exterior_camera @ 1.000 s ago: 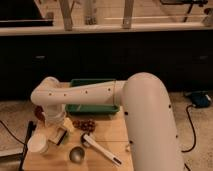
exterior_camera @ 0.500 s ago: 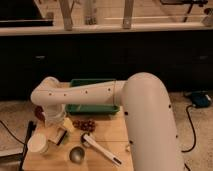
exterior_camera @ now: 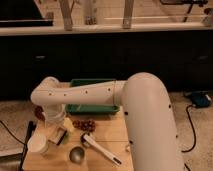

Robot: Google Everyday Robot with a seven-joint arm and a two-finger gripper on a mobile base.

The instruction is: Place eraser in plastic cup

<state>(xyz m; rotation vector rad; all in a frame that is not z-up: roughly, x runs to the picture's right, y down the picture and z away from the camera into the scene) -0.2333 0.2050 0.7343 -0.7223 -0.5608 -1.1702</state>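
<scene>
Nothing is shifting that I can tell since 0.5 s ago or 1.0 s ago: arm, cup and the other items are sitting in the same places.

The cup (exterior_camera: 38, 143) is standing upright at the front left of the table (exterior_camera: 107, 145), its rim open to the camera. Just beside it to the right, the gripper (exterior_camera: 58, 134) is hanging low over the table, pointing down from the white arm (exterior_camera: 80, 95); whether it is open, closed or gripping something I cannot tell, and the eraser is not showing clearly. A yellowish block (exterior_camera: 68, 124) is lying touching or just beside the gripper, on its right.

Further right, a dark reddish cluster (exterior_camera: 85, 123) is lying near the table's middle. In front of it, a grey metal cup (exterior_camera: 77, 154) is sitting near the front edge, and a long white tool (exterior_camera: 102, 149) is lying at a slant beside it. A green tray (exterior_camera: 92, 107) is sitting at the back of the table, partly behind the arm.

No writing or brand is readable anywhere.
</scene>
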